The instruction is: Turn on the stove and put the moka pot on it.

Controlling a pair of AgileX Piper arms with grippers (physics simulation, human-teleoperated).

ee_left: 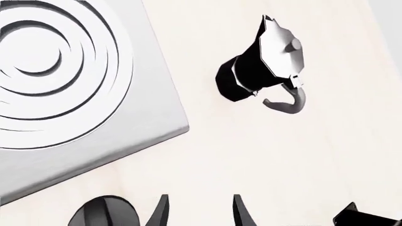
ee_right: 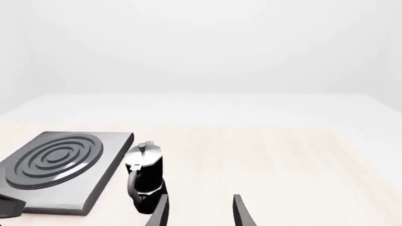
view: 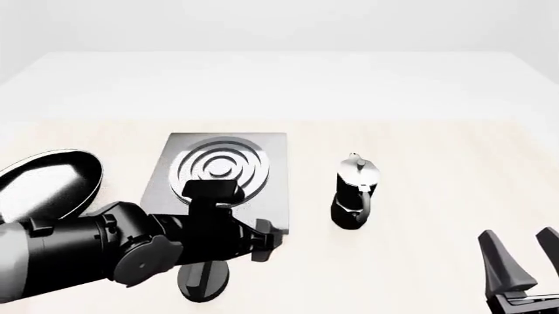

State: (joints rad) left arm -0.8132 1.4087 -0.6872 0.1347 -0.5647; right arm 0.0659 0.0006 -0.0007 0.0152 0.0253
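The stove (view: 266, 196) is a flat grey slab with a ring burner, left of the table's middle; it also shows in both wrist views (ee_left: 125, 117) (ee_right: 107, 179). Its black oval knob (view: 205, 282) lies on the table just in front of the slab, partly under my left arm. My left gripper (ee_left: 201, 214) is open above the table, with the knob (ee_left: 103, 213) just beside one finger. The moka pot (view: 354, 193) stands upright to the right of the stove (ee_left: 264, 61) (ee_right: 144, 176). My right gripper (view: 524, 258) (ee_right: 201, 212) is open and empty, low at the front right.
A shiny black frying pan (view: 44, 183) lies at the far left beside the stove. My left arm (view: 88, 252) crosses the front left and covers the stove's near edge. Pale wooden table (view: 436, 163) stretches to the right of the pot.
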